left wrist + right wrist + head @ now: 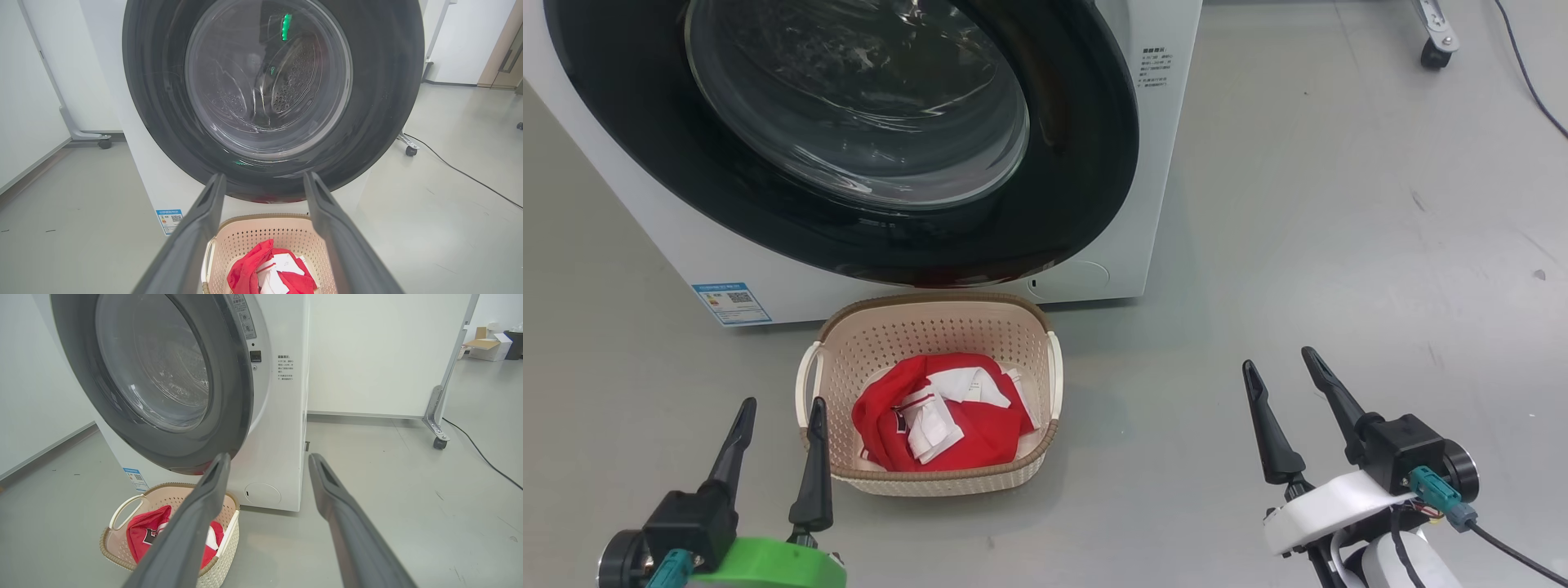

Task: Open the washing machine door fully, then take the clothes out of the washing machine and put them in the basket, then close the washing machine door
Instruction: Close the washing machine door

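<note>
Crumpled red-and-white clothes (947, 416) in perforated cream basket (947, 331), glossy black round washing machine door (1086, 147), left gripper (783, 400) and right gripper (1278, 358) spread apart, empty.

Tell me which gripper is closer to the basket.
The left gripper, on the green mount: it stands right beside the basket. The right gripper, white mount, is well clear.

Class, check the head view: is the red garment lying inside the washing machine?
No: the clothes lie in the basket, which stands on the floor in front of the washing machine.
</note>
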`<state>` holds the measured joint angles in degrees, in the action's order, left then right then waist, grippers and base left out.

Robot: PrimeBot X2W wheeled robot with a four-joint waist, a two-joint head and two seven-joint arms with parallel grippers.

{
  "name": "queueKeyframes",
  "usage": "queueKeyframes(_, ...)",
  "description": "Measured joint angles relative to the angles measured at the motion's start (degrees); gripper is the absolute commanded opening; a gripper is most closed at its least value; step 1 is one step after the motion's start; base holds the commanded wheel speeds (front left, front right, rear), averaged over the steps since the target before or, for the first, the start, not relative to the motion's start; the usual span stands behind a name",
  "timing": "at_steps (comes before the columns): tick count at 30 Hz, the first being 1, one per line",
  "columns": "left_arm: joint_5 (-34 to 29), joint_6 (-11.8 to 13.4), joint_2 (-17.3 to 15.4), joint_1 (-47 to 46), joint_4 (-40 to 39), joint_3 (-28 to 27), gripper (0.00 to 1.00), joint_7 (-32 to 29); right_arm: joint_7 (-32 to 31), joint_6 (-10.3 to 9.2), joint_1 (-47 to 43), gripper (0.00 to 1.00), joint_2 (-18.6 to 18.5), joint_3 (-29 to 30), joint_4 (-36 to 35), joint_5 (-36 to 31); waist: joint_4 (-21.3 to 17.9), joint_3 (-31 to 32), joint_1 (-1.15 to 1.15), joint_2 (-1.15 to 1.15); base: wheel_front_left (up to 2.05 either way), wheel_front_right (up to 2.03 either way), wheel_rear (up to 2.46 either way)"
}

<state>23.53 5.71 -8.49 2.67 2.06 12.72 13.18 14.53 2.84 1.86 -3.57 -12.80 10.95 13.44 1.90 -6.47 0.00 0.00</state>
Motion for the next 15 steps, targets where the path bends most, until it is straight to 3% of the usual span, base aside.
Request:
queueKeyframes(11, -0.9, 0.3, 0.6, 0.0, 0.9, -0.1, 1.0, 0.0, 0.0, -0.05, -0.1, 1.0, 0.1, 0.4, 0.2, 0.0, 0.1, 0.5, 0.0, 0.0, 0.0, 0.0, 0.0)
queueKeyframes(12, -1.0, 0.4, 0.6, 0.0, 0.9, -0.1, 1.0, 0.0, 0.0, -0.05, -0.1, 0.86, 0.1, 0.5, 0.2, 0.0, 0.1, 0.5, 0.0, 0.0, 0.0, 0.0, 0.0)
queueKeyframes(14, -1.1, 0.4, 0.6, 0.0, 1.0, -0.1, 1.0, 0.0, 0.0, -0.07, -0.1, 0.1, 0.1, 0.5, 0.3, 0.0, 0.1, 0.6, 0.0, 0.0, 0.0, 0.0, 0.0)
queueKeyframes(15, -1.2, 0.4, 0.6, 0.0, 1.1, -0.1, 1.0, 0.0, 0.0, -0.4, -0.1, 0.0, 0.1, 0.5, 0.3, 0.0, 0.1, 0.7, 0.0, 0.0, 0.0, 0.0, 0.0)
